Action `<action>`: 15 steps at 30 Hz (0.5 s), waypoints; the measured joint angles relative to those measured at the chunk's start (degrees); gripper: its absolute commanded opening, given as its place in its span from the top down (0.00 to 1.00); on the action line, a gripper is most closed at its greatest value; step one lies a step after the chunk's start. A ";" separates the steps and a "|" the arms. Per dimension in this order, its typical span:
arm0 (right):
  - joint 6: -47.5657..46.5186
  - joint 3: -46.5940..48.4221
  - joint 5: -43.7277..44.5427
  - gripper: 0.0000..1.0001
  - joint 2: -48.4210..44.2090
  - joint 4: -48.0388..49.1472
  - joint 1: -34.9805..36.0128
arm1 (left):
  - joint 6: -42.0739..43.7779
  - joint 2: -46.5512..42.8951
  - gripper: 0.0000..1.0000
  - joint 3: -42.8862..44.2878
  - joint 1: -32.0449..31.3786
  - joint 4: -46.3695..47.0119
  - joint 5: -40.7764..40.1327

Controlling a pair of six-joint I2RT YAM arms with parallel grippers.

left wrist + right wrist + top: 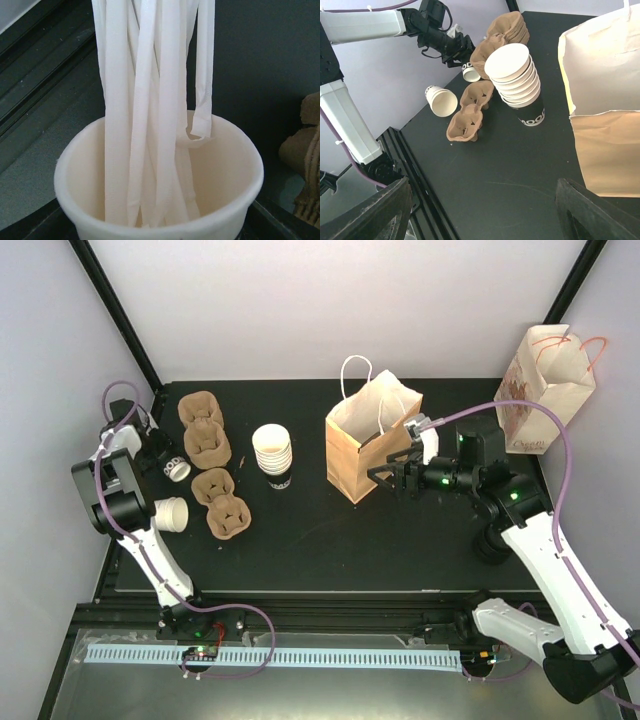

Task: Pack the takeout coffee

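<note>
A robotics lab bench: a black table [400, 540] boxed in by plain pale walls [300, 300] and black frame struts [118, 312], a white left arm [160, 560] and right arm [560, 570] bolted at its near edge (purple cables [530, 406] looping off them), with a pale slotted rail [300, 656] along the front

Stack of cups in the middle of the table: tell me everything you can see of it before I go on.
The stack of cups is several white paper cups nested one inside another, mouths up, with no lid on top. Only the bottom cup shows its lower side: a dark band with white lettering, of which "OOD" is readable in the right wrist view. The stack stands upright on the black table, between the brown cup carriers and the brown paper bag, apart from both. Nothing holds it.
</note>
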 measured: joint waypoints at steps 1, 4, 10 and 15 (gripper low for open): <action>-0.02 0.39 0.02 0.19 0.24 -0.22 0.00 | 0.00 0.02 0.30 0.00 0.11 0.00 0.28; -0.17 1.42 0.20 0.19 0.63 -0.70 0.00 | 0.00 0.85 0.29 1.36 0.26 -1.05 0.92; -0.22 1.90 0.42 0.19 0.59 -1.44 0.00 | -0.09 4.20 0.29 6.38 1.16 -3.41 2.91; -0.24 3.15 0.39 0.20 1.40 -2.34 0.00 | -0.52 8.04 0.29 12.46 1.55 -6.16 4.13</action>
